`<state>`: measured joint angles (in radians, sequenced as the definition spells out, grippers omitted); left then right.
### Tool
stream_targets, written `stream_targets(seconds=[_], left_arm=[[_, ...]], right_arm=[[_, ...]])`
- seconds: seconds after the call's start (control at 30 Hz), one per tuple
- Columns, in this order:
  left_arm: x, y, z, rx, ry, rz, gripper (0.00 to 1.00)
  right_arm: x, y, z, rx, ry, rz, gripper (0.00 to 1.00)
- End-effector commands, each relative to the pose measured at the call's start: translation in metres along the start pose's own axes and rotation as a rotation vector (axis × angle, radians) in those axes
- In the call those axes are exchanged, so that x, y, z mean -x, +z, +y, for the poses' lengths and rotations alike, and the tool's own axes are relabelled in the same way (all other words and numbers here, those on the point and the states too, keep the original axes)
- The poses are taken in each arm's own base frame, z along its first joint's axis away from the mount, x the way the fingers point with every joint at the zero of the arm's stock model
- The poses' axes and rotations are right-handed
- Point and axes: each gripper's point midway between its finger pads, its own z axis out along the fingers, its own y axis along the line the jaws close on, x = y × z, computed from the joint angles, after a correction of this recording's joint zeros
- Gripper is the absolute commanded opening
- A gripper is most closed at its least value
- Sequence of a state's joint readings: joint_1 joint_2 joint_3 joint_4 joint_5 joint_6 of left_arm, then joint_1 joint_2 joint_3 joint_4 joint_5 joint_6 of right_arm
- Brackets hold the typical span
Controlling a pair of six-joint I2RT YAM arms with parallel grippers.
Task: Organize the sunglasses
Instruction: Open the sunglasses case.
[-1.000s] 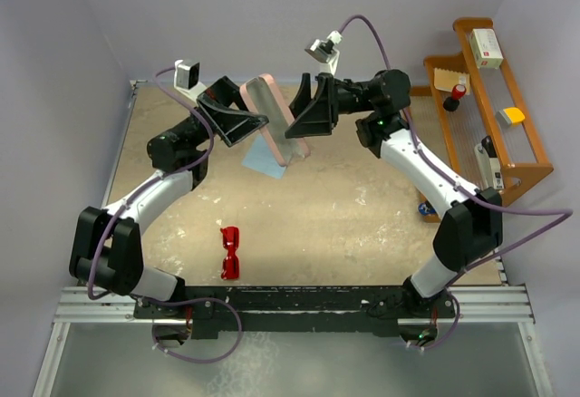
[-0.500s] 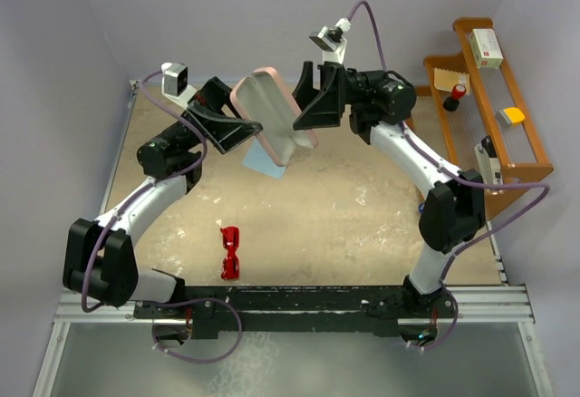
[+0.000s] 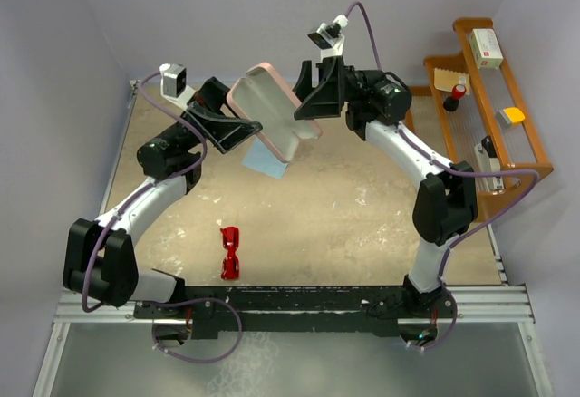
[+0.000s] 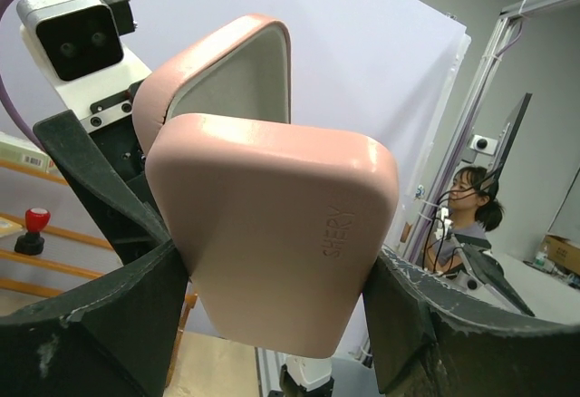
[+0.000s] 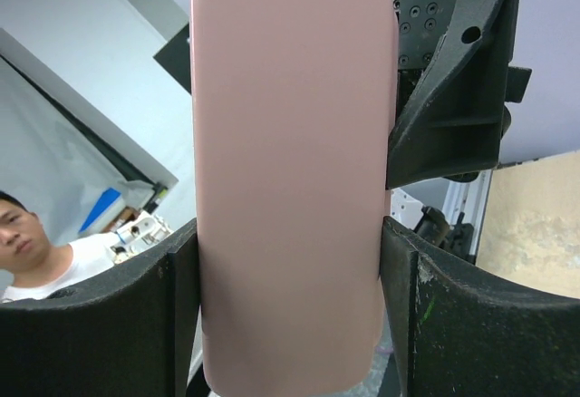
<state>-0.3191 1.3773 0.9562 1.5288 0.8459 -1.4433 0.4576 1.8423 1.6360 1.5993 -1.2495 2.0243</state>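
Observation:
The red sunglasses [image 3: 230, 252] lie on the table near the front edge, between the two arm bases, with no gripper near them. Above the back of the table a pink case [image 3: 270, 118] hangs in the air, partly open. My left gripper [image 3: 250, 130] is shut on one half [image 4: 272, 234], stamped "SHERY". My right gripper [image 3: 306, 112] is shut on the other half [image 5: 290, 170]. In the left wrist view the far half [image 4: 237, 71] shows its grey lining. Black fingers [image 5: 435, 315] press both sides of the half in the right wrist view.
A light blue cloth [image 3: 263, 161] lies on the table under the raised case. At the right edge stands a wooden rack [image 3: 521, 166] holding a white box [image 3: 487, 45], a red-capped bottle [image 3: 453, 96] and a yellow item [image 3: 513, 116]. Purple walls close in the back and sides.
Both grippers have lifted and turned the pink case, and its halves have swung further apart, so its broad face now shows from above. The sunglasses have not moved.

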Motion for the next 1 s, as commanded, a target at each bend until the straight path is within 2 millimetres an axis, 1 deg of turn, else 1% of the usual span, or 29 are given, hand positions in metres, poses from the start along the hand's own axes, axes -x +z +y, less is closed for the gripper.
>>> stream_targets(seconds=[0.0, 0.4, 0.57, 0.7, 0.83, 0.97], left_arm=[[-0.018, -0.004, -0.038, -0.156, 0.167, 0.085, 0.03], [-0.016, -0.002, -0.039, -0.166, 0.211, 0.085, 0.02], [-0.017, -0.003, -0.037, -0.163, 0.206, 0.088, 0.02], [-0.016, -0.003, -0.042, -0.169, 0.219, 0.087, 0.01], [-0.015, -0.003, -0.044, -0.173, 0.233, 0.083, 0.01], [-0.013, -0.002, -0.042, -0.17, 0.236, 0.073, 0.02]], right_arm=[[0.019, 0.008, 0.056, 0.183, -0.193, -0.128, 0.0], [0.022, 0.01, 0.074, 0.208, -0.217, -0.135, 0.0], [0.024, 0.01, 0.078, 0.219, -0.217, -0.147, 0.0], [0.03, 0.01, 0.079, 0.24, -0.183, -0.172, 0.0], [0.033, 0.011, 0.09, 0.261, -0.186, -0.18, 0.0], [0.036, 0.011, 0.099, 0.28, -0.192, -0.181, 0.0]])
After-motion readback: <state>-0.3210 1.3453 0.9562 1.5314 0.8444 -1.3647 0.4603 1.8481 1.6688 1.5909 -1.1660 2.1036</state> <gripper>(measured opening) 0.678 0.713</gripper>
